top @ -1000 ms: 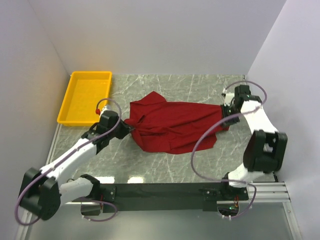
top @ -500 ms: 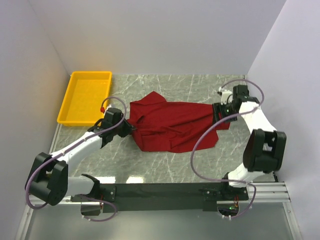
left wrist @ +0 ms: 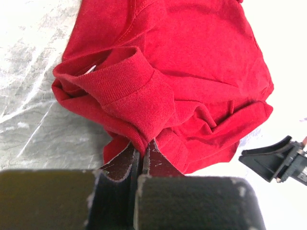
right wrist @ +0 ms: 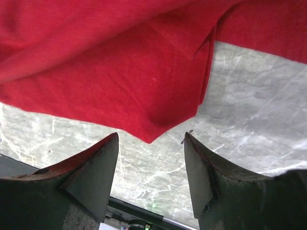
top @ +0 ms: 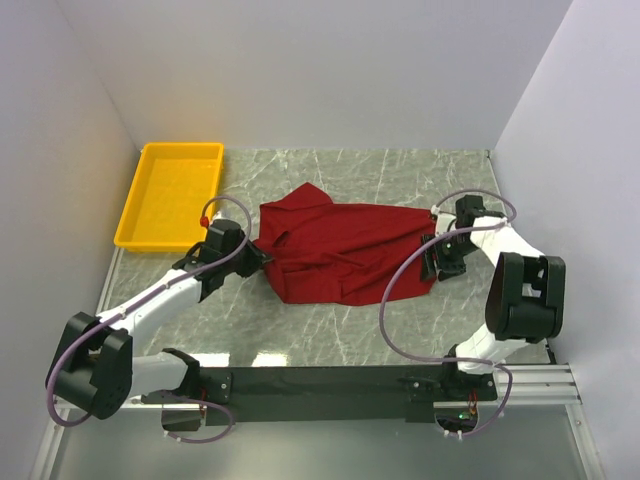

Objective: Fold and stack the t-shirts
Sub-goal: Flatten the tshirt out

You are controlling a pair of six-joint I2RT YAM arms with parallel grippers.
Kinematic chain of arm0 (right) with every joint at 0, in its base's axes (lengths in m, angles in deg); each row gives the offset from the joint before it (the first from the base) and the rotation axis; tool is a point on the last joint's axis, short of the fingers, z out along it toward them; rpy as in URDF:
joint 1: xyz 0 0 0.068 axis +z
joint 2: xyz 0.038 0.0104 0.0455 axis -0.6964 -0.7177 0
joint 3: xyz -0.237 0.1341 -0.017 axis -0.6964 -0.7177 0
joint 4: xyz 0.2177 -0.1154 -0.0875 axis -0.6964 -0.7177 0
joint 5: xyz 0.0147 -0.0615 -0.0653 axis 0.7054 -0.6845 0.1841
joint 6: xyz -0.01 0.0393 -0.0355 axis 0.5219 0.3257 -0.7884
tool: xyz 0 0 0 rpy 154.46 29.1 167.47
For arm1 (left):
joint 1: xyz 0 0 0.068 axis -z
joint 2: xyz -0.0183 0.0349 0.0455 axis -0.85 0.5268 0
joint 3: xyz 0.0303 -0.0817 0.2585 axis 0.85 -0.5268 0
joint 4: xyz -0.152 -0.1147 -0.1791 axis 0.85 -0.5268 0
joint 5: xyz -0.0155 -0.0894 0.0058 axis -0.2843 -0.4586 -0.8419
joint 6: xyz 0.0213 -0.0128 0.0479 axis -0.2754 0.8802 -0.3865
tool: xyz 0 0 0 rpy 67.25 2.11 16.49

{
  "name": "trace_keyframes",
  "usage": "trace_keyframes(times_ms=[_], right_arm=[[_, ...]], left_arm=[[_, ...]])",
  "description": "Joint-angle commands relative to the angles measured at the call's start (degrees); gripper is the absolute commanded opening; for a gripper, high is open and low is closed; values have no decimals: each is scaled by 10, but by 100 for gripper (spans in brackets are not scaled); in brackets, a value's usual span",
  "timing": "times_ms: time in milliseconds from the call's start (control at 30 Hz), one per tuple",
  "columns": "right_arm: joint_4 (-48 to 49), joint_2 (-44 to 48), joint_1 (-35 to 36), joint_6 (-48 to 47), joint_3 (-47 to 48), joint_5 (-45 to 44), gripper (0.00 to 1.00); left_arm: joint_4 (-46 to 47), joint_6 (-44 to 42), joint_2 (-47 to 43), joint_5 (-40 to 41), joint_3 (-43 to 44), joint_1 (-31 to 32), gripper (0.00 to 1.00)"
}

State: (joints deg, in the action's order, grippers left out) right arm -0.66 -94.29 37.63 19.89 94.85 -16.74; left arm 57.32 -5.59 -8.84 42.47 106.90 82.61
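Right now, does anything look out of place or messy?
The t-shirt lies crumpled, not flat: left gripper jaws shut on bunched cloth near its collar, right gripper jaws open at a loose corner.

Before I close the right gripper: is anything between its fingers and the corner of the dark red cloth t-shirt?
Nothing visible. The right gripper is open, and a corner of the dark red cloth t-shirt shows straight ahead between its fingers, with only the grey marble table behind it.
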Motion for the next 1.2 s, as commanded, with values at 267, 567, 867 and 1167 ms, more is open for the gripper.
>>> trace_keyframes(times_ms=[267, 567, 867, 1167], right_arm=[[12, -75, 12, 41, 35, -52, 63], [-1, -89, 24, 45, 44, -35, 38], [-65, 38, 21, -2, 33, -88, 0], [-142, 119, 18, -56, 0, -167, 0]], left_arm=[[39, 1, -20, -14, -22, -1, 1], [28, -1, -30, -7, -21, -2, 1], [-5, -19, -65, 5, -22, -2, 1], [-99, -47, -97, -28, -3, -1, 1]])
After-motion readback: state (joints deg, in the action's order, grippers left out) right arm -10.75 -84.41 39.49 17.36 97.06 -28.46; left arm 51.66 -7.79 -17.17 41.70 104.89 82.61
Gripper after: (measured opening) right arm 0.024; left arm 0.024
